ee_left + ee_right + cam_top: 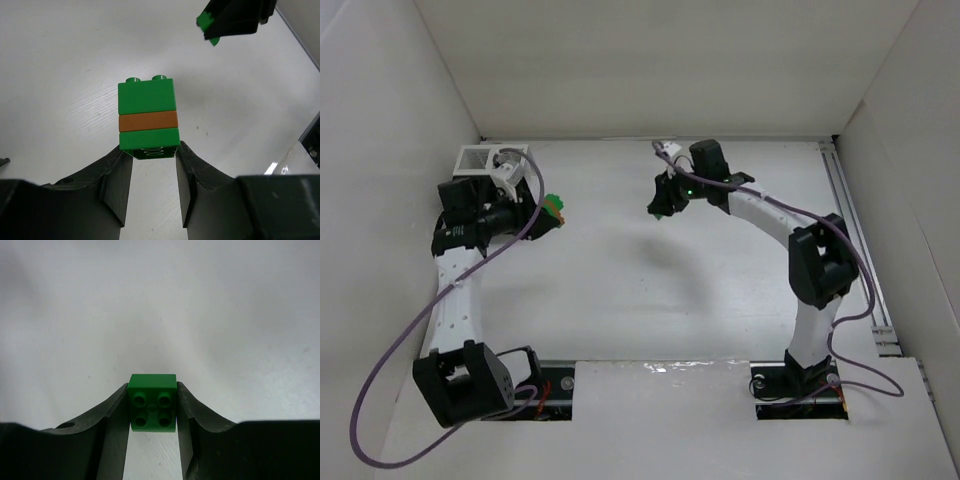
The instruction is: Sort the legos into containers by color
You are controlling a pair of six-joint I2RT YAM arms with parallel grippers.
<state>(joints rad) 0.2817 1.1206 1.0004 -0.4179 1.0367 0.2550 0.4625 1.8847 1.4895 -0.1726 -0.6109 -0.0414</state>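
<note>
The left gripper [150, 152] is pinching a green-orange-green stack [148, 112] and the right gripper [152, 392] is pinching a green brick [152, 410]. That brick is probably needing carrying to the rack [472, 152] at the bench's far-left corner.

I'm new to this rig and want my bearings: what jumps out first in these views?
The left tool grips a green-orange-green brick stack by its near end. The right tool pinches a single green brick, its four-circle face in full view. The white-rimmed rack sits in the far-left corner.
</note>
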